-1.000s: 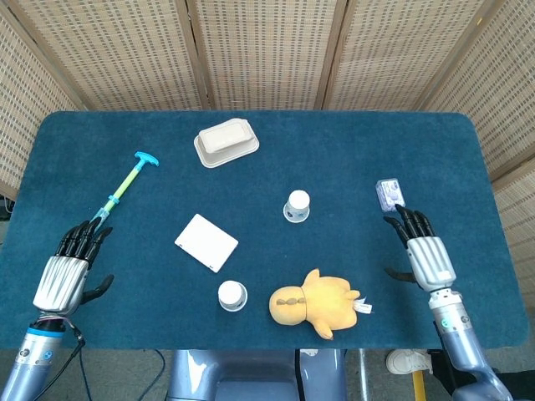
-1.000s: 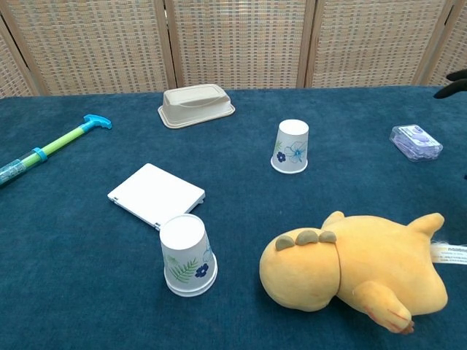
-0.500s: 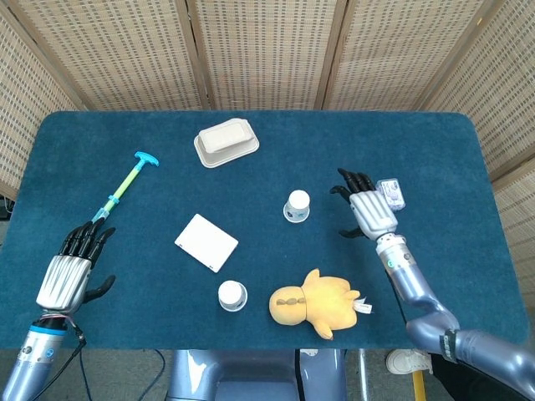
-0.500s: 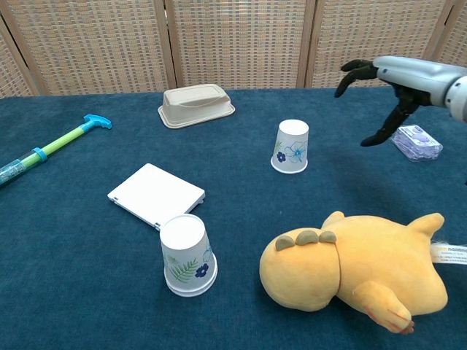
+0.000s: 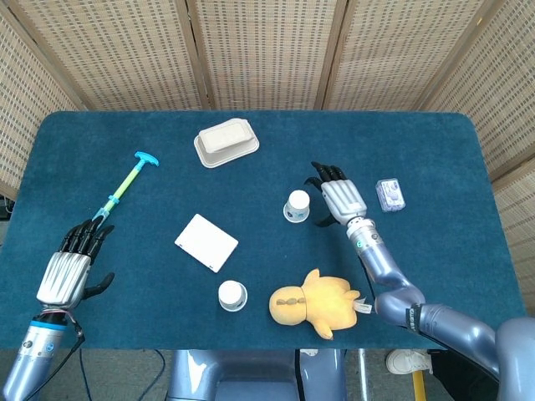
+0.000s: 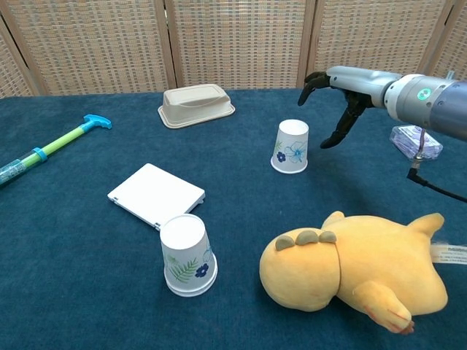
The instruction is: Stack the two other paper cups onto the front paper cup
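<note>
I have my right hand [image 6: 343, 91] hanging open above the table just to the right of the far paper cup [image 6: 291, 146], fingers spread and curved down, thumb dropped low, nothing in it. That cup stands upside down with its wide rim on the blue cloth, and the front paper cup [image 6: 187, 254] stands the same way near the table's front edge, beside the yellow plush toy [image 6: 357, 267]. The front one shows two rims at its base, so the third one is already stacked there. To do this grasp well I would lower the hand until thumb and fingers bracket the cup's upper half, then close gently, since thin paper will crush or pop out under a hard squeeze. I would lift straight up before carrying it toward the front cup, passing on the side away from the toy, and keep it level so it slides over the other's closed top. The white flat box [image 5: 206, 242] lies near that path too. My left hand [image 5: 69, 266] hangs open above the table's left front, empty.
</note>
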### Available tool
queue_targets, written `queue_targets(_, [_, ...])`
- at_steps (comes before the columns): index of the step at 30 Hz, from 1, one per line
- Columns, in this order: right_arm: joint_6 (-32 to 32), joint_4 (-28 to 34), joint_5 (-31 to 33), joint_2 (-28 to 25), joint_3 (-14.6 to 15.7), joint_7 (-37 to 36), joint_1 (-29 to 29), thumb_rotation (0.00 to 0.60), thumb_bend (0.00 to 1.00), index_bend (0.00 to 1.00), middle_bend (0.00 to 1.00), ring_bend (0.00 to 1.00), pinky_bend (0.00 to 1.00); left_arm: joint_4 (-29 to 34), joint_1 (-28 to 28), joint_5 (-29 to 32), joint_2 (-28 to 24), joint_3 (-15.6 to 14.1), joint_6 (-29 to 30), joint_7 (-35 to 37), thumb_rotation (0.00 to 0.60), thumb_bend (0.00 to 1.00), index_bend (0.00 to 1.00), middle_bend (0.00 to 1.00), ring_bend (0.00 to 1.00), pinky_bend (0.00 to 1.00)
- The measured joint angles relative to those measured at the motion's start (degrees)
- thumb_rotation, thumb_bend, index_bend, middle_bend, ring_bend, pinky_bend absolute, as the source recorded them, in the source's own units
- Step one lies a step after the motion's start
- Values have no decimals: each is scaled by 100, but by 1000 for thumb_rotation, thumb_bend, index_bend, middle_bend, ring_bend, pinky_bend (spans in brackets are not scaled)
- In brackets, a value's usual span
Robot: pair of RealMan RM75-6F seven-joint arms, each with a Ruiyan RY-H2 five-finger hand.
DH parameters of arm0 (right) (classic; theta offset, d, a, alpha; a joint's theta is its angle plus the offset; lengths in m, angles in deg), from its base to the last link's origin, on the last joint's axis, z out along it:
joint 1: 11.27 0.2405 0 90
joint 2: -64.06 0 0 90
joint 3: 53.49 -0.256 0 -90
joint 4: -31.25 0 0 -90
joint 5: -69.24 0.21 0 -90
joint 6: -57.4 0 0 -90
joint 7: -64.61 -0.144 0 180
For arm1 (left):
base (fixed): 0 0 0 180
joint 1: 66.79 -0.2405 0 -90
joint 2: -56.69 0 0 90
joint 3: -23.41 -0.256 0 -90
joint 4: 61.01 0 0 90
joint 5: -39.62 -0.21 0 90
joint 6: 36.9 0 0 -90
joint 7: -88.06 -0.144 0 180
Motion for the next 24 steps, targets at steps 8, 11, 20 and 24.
queue_targets(8, [-275,-477,187,316,40,27,336,600,196,286,0,0,75,-29,0,19,12,55,-118,20,600,296,93,0,0,79])
queue_targets(11, [-366,-697,244,438,35,31,484,600,196,287,0,0,76,-42,-1,37,10,76,-159,41,600,296,93,0,0,79])
queue_targets(20, [-563,-1219,314,699,81,35,731,600,205,365,3,0,89,-64,10,37,18,89,-283,57,600,296,94,0,0,79])
queue_targets(24, [-592,-1433,296,818,132,-44,778,600,211,444,28,0,106,-66,17,24,27,91,-327,57,600,296,97,0,0,79])
